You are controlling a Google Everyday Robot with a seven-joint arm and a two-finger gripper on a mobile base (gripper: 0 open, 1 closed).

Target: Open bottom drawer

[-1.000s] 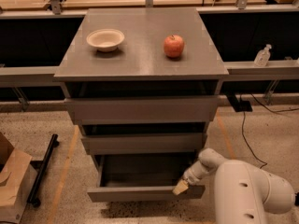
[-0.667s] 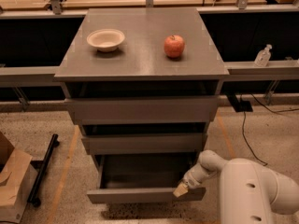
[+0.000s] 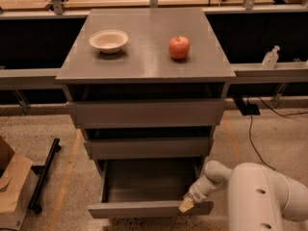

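Note:
The bottom drawer [image 3: 144,209] is the lowest of three grey drawers in the cabinet. It stands pulled out toward me, and its plain grey box interior [image 3: 151,179] shows. My gripper [image 3: 187,203] is at the right end of the drawer's front panel, with a pale fingertip at its top edge. My white arm [image 3: 262,196] reaches in from the lower right. The two upper drawers are pushed in.
On the cabinet top [image 3: 144,66] are a white bowl [image 3: 109,40] and a red apple [image 3: 179,47]. A cardboard box [image 3: 12,189] and a black bar [image 3: 43,174] lie on the floor at left. A bottle [image 3: 271,57] stands on the right ledge; a cable [image 3: 250,134] trails on the floor.
The bottom drawer has come out a little further toward me, with my gripper staying at its right front edge.

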